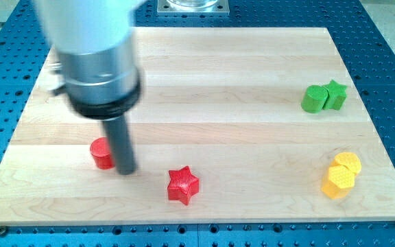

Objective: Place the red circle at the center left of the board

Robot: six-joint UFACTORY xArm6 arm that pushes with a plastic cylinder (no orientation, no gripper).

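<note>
Camera view: my tip [125, 171] is down on the wooden surface [204, 82], in the near-left part of the board, pressed right against the right side of the red circle [101, 153]. The rod partly covers that block, so the circle shows only as a red slice on the rod's left. No hand here to open or close, just a plain rod, so nothing is gripped.

The red circle sits near the left edge, a bit nearer than mid-depth, with bare wood between it and both the left and near edges. Just right of my tip, and a little nearer, sits the red star [182, 185], apart from the rod and close to the near edge.

Far over on the right, the green cylinder-like block [313, 99] and green star [334, 95] touch each other. Nearer, a yellow hexagon and a rounded yellow block are huddled together close to the right edge. The whole middle is open wood.
</note>
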